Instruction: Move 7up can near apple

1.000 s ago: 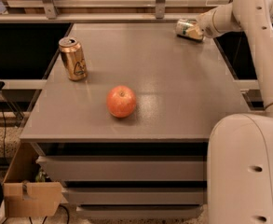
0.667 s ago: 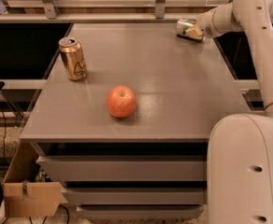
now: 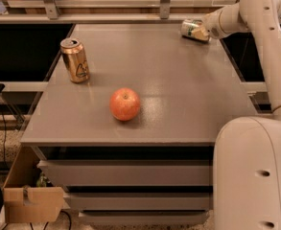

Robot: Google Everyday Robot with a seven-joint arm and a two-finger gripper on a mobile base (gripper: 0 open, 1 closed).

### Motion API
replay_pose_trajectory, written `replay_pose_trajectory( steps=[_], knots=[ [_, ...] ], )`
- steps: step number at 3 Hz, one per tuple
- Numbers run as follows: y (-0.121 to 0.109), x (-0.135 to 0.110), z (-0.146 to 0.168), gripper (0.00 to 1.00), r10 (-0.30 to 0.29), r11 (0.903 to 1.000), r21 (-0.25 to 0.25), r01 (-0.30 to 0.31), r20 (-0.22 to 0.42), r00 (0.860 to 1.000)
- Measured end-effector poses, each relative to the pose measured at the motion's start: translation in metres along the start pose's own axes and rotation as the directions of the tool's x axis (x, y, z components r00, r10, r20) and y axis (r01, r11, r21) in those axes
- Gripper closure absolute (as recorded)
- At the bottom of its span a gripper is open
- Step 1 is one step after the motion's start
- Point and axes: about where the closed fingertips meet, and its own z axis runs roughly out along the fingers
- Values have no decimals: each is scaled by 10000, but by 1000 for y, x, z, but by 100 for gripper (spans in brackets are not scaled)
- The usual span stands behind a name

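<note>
A round red-orange apple (image 3: 125, 104) with a yellowish patch and a dimpled stem end facing up sits on the bare top of a flat grey table (image 3: 178, 80), towards its front edge and a little left of its middle. Well beyond the apple and far to its right, at the back right corner of the tabletop, is the small white-silver 7up can (image 3: 192, 29) with a green band on its label. It is not upright: it is tipped over with its long side roughly level and one end turned towards the apple's side of the table. The gripper (image 3: 203, 31) of the white robot arm (image 3: 269, 42) meets the can's other end, on the side away from the apple. From this view I cannot tell whether the tool is clamped on the can or only resting against it, nor whether the can lies on the surface or is lifted slightly clear. The arm runs up from the gripper, bends high to the right of the apple and comes down to the bulky white robot body (image 3: 252, 176) at the front right of the table. Behind the apple and to its left stands an upright gold-bronze drink can (image 3: 75, 60), apart from the apple. Below and left of the apple, on the floor beside the table, is a brown cardboard box (image 3: 32, 202).
</note>
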Motion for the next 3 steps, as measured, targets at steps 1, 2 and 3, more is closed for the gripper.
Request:
replay_pose_trajectory(
  steps=[1,2,3],
  knots=[
    [12,-10,-14,43,-217,9982,-553,214,-52,9998],
    [30,-22,-35,19,-499,9888,-1411,478,-112,9987],
    [40,-26,-46,0,-581,9805,-1891,538,-170,9982]
  ],
)
